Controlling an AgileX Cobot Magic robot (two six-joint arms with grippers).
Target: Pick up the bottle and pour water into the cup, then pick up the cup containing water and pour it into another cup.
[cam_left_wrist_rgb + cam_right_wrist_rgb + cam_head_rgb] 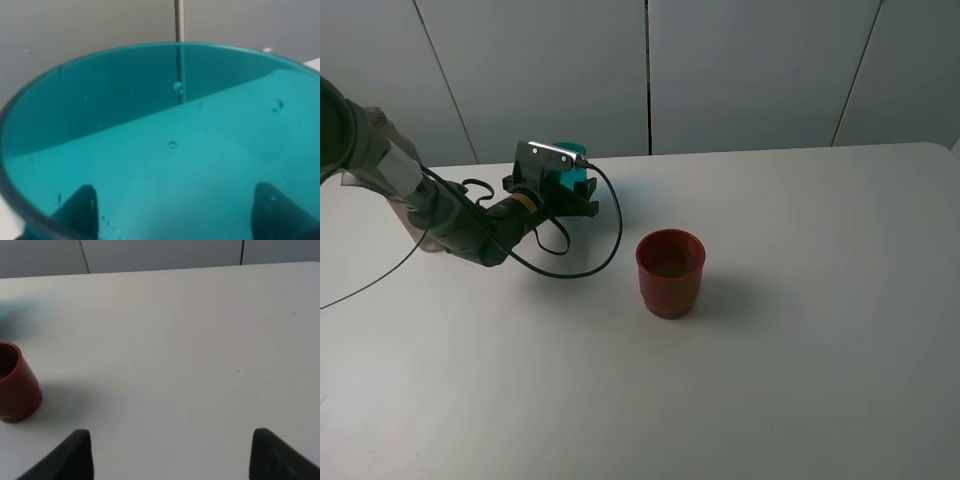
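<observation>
From the high camera, the left arm reaches in from the left edge over the white worktop [820,380], and its tool [563,190] is closed around the teal cup [570,168], of which only the upper part shows behind the black fingers and the wrist camera. The cup sits near the back of the worktop, left of centre. A black cable [605,250] loops from the wrist down onto the surface. The dark red cup [671,272] stands upright near the middle of the worktop, in front of and to the right of the teal one and well apart from it, with something glinting in its bottom. The bottle cannot be picked out with certainty; a clear shape beside the left arm is too faint to name.

In the left wrist view, the teal cup [165,150] fills nearly the whole picture, its rim close to the lens, a few droplets clinging to its wall. The dark tips of the tool's fingers [80,207] show through the tinted plastic on both sides, pressed against it.

In the right wrist view, the right tool [170,460] hangs above bare worktop [190,340] with its two dark fingertips [75,455] set wide apart and nothing between them. The red cup [15,385] stands at the picture's edge, away from this tool.
</observation>
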